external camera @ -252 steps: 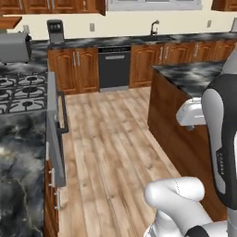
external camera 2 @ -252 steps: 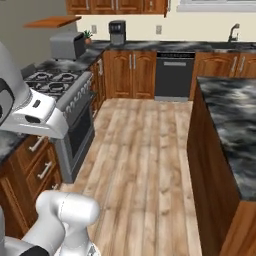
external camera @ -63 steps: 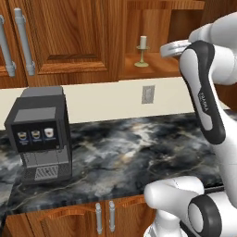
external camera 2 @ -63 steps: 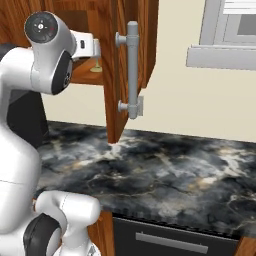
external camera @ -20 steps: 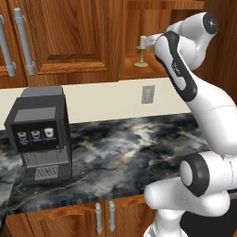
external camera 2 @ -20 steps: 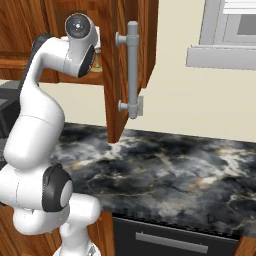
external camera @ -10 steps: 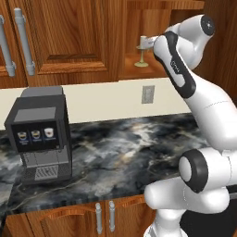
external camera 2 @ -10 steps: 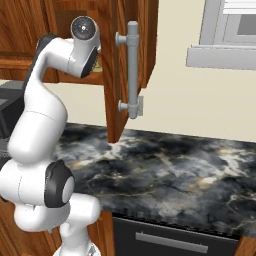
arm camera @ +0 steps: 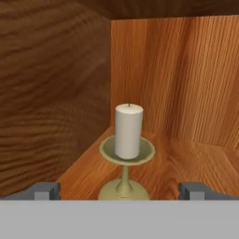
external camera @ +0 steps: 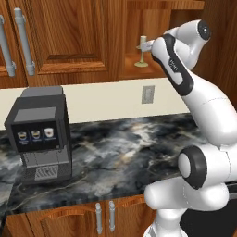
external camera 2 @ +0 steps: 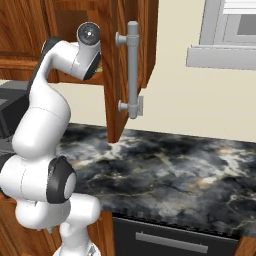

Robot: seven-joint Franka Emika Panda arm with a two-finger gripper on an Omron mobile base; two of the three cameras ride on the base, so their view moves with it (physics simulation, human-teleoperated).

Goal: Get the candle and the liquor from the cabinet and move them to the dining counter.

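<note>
- Reaching into the open cabinet [external camera: 69,41] for the candle [arm camera: 128,130] looks like the step in hand; the liquor cannot be made out anywhere.
- The candle stands upright on the cabinet shelf [arm camera: 186,168], close to the inner corner where the side and back walls meet.
- In the hand view the end effector [arm camera: 120,191] has its fingertips [arm camera: 44,190] spread wide, one on each side of the holder's foot, touching nothing and holding nothing.
- The next move, as I judge it, calls for a short advance so the slim stem sits between the fingers, then closing and lifting clear of the shelf before pulling back past the door [external camera 2: 127,60].
- The left base view shows the candle from the side, just beside the wrist, with a coffee machine [external camera: 39,134] on the counter [external camera: 120,143] below.
- The right base view gives the open door's edge and its long grey handle [external camera 2: 131,70], with the arm going in behind it; the candle's place is hidden there.
</note>
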